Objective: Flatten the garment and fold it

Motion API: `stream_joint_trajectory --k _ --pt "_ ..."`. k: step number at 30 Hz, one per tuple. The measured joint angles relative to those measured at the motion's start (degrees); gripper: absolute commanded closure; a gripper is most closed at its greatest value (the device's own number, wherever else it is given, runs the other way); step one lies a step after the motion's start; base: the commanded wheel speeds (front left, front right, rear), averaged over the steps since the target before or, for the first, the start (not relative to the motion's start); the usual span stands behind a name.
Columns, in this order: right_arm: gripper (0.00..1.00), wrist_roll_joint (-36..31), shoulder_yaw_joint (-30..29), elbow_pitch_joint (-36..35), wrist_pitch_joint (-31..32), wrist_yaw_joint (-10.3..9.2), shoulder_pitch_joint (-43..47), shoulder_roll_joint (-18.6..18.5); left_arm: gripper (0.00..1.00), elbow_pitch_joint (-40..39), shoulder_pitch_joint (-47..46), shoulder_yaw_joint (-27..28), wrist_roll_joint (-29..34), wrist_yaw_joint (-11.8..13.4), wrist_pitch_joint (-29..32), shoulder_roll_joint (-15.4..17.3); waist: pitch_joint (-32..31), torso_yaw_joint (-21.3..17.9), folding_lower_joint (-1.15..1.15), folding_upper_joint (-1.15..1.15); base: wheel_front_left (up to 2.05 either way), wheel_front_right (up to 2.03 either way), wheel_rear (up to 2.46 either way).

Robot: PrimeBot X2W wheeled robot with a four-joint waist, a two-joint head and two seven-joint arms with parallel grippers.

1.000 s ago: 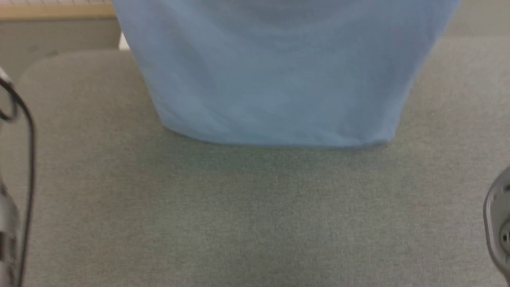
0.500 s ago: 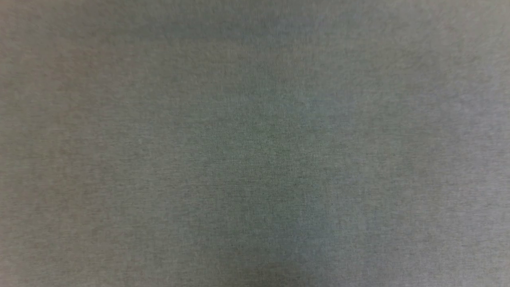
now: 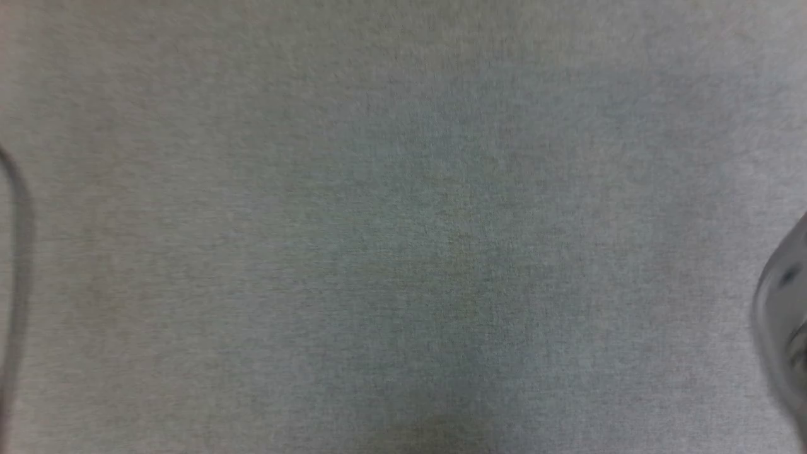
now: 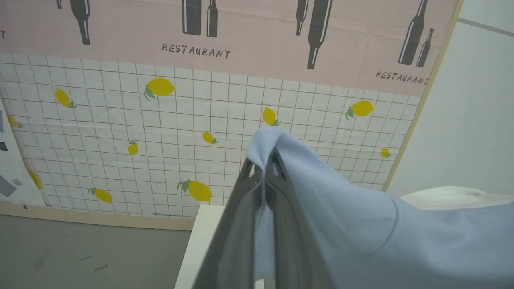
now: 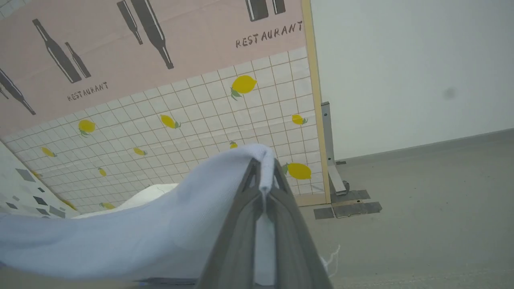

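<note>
Two fully closed pinches: left gripper (image 4: 264,168) and right gripper (image 5: 265,173) each grip the garment (image 4: 341,208); stretch it taut and level before lowering.

Head camera's new aim: grey surface (image 3: 403,189), blurred arm (image 3: 782,321) at right edge.

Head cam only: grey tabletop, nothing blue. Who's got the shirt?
Observer: The left gripper is shut on a bunched edge of the garment.
Operator: Right side?
Observer: The right gripper is shut on it too, with fabric poking past its tips.
Operator: What's ahead of them?
Observer: A lemon-print backdrop lettered RESTAURANT.
</note>
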Motion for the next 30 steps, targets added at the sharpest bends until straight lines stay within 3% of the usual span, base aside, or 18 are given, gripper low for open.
stream_joint_trajectory --k 6,13,14,23,30 --pt "1.00 6.7 3.3 -4.5 -0.8 0.00 20.8 0.0 1.00 -1.7 19.6 -4.7 -3.7 0.0 -4.0 -3.5 -6.8 0.9 -0.01 0.00 0.00 0.00 0.00" --pt "1.00 14.3 5.9 -12.7 0.7 0.00 44.6 -0.1 1.00 -3.7 40.8 -5.8 -8.5 0.2 -5.0 -6.8 -16.2 2.0 -0.02 0.00 0.00 0.00 0.00" --pt "1.00 15.5 7.2 -15.4 1.8 0.00 53.8 -0.9 1.00 -6.2 49.7 -5.9 -10.7 0.7 -4.3 -7.9 -20.1 2.3 -0.02 0.00 0.00 0.00 0.00" --pt "1.00 18.1 7.4 -19.6 4.2 0.00 74.5 -2.8 1.00 -15.7 71.8 -4.9 -16.3 5.7 -0.1 -6.9 -29.6 2.6 -0.02 0.00 0.00 0.00 0.00" --pt "1.00 19.4 3.8 -23.2 10.2 0.00 85.6 -2.4 1.00 -23.3 83.1 -3.6 -19.0 10.7 5.1 -3.6 -33.7 2.5 -0.02 0.00 0.00 0.00 0.00"
